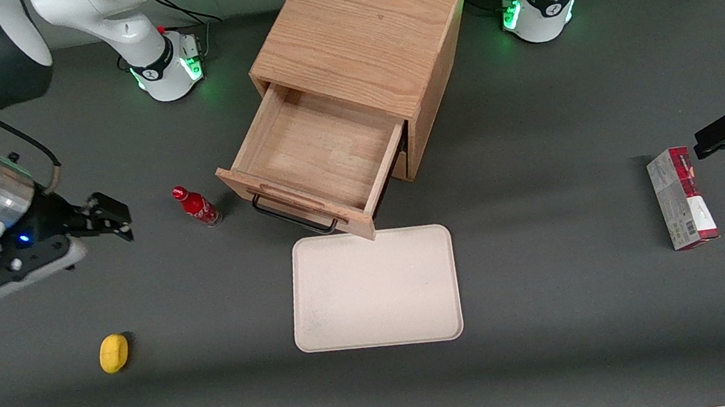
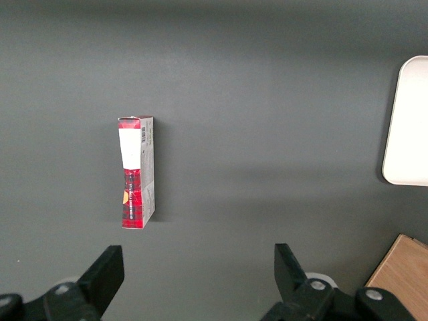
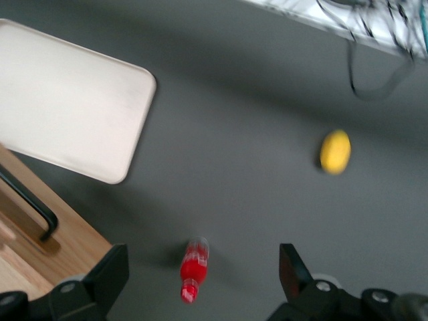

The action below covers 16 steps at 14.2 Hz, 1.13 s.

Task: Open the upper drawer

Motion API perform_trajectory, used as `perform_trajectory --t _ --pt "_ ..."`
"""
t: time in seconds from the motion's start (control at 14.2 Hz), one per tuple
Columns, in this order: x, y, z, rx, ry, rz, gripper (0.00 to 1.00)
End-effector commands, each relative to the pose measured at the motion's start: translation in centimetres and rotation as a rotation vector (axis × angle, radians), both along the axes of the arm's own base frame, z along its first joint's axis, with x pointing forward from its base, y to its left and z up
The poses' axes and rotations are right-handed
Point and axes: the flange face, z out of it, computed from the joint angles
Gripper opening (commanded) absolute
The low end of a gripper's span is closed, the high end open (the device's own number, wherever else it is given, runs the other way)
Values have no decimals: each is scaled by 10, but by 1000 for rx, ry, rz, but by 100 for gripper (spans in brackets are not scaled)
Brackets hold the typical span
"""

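The upper drawer [image 1: 317, 150] of the light oak cabinet [image 1: 367, 28] stands pulled far out, its inside bare, its thin black wire handle [image 1: 294, 218] on the front facing the front camera. The drawer front and handle also show in the right wrist view [image 3: 30, 207]. The lower drawer is hidden beneath it. My right gripper [image 1: 109, 219] is open and empty, raised above the table toward the working arm's end, well away from the handle. In the right wrist view the gripper [image 3: 200, 281] hangs over a red bottle [image 3: 192, 271].
The red bottle [image 1: 196, 206] stands beside the drawer front. A white tray [image 1: 374, 289] lies just in front of the drawer. A yellow lemon [image 1: 114, 352] lies nearer the front camera. A red and white box [image 1: 682, 207] lies toward the parked arm's end.
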Motion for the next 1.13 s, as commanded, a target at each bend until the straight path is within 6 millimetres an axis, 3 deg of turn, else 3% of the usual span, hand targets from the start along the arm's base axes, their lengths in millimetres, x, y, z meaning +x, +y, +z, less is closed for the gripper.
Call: perform_trajectory --t 0.0,0.14,0.28,1.06 --pt "-57 -29 -8 20 30 -157 100" --pt "-87 -51 -13 34 20 -231 100" --pt "-98 -54 -9 40 12 -257 100" --pt "-98 -55 -11 35 37 -299 100"
